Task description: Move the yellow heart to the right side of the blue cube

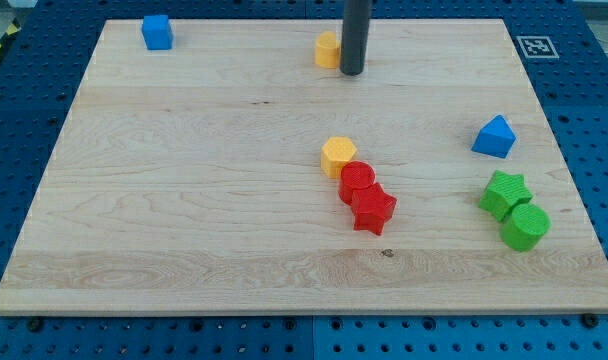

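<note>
The blue cube [157, 32] sits near the board's top left corner. A yellow block [327, 49], likely the heart, lies at the top middle, its right side hidden behind my rod. My tip [352, 72] rests on the board right against that block's right edge. The blue cube is far to the view's left of both. A second yellow block [338, 156], roughly hexagonal, lies at the board's middle, well below my tip.
A red cylinder [358, 181] and a red star [373, 210] touch the middle yellow block in a diagonal row. A blue triangular block [495, 137] sits at the right. A green star [505, 192] and a green cylinder [525, 226] lie at the lower right.
</note>
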